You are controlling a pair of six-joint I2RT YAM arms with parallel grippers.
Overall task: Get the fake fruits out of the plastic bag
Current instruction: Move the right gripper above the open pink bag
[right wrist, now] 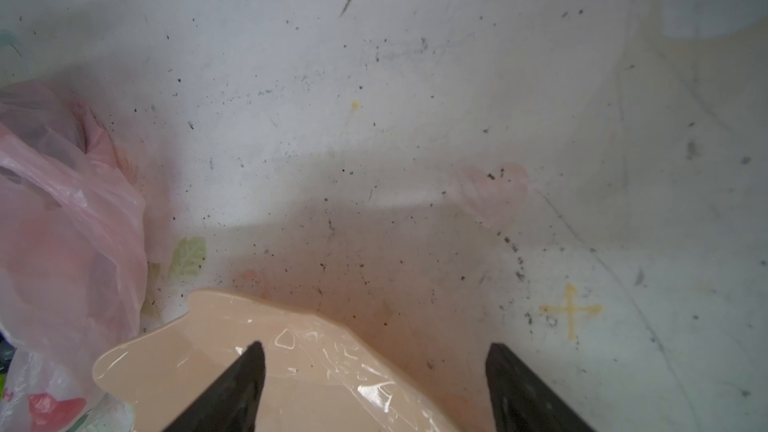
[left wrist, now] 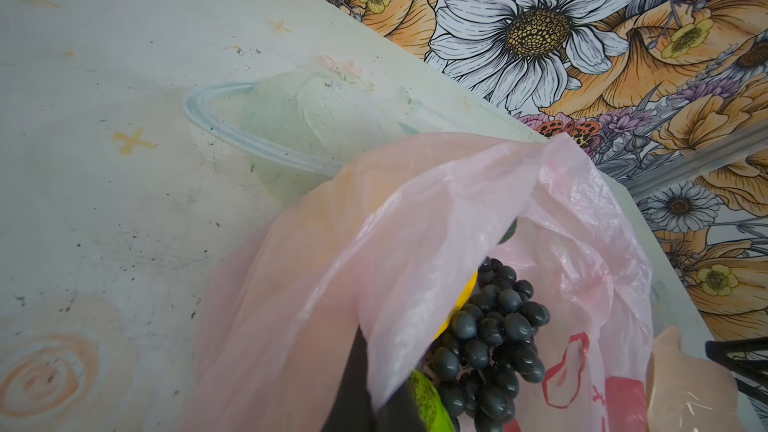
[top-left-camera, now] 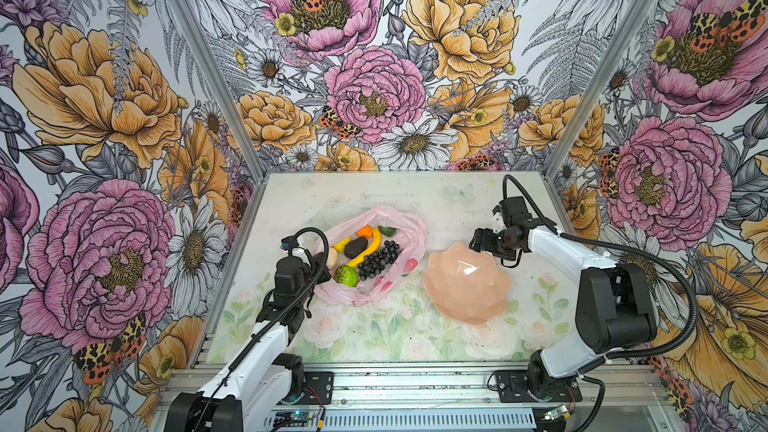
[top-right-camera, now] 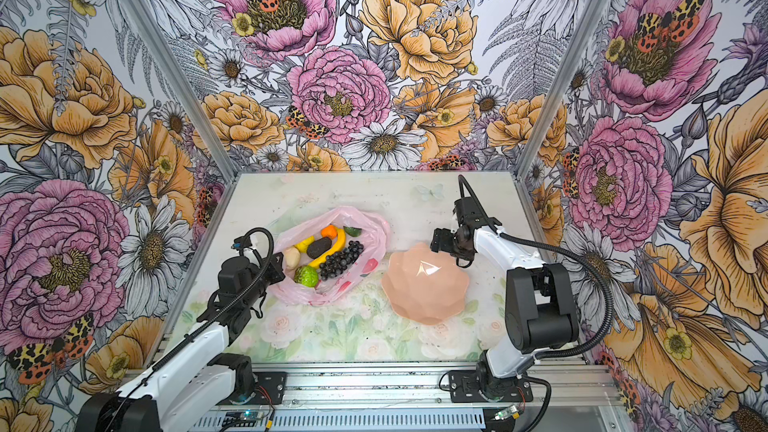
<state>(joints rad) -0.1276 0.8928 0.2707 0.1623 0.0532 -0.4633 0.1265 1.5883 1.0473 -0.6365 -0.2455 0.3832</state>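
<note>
Several fake fruits (top-left-camera: 361, 253): all lie in 1 heap inside the plastic bag (top-left-camera: 409, 226), whose mouth is open upward.
Kinds: yellow banana (top-left-camera: 377, 243), dark grape bunch (top-left-camera: 376, 261), bumpy green citrus (top-left-camera: 346, 276), orange (top-left-camera: 364, 231), yellow lemon (top-left-camera: 343, 245), whitish lump (top-left-camera: 331, 257), dark oval piece (top-left-camera: 356, 247), probably an avocado, and dark green piece (top-left-camera: 388, 230) at the far rim.
Bag place: on the worktop (top-left-camera: 374, 193), left of the middle in both top views, crumpled, with red printed shapes (top-left-camera: 409, 264) on its near side.
Plate: peach-pink scalloped plate (top-left-camera: 465, 284), on the worktop just beside the bag, on its right.
Left jaws: pressed together, pinching the thin pink film at the left rim of the bag, near the whitish lump; in the left wrist view the film hangs over 1 black finger (left wrist: 353, 367).
Right jaws: spread wide over the far rim of the plate, well apart from the fruits.
</note>
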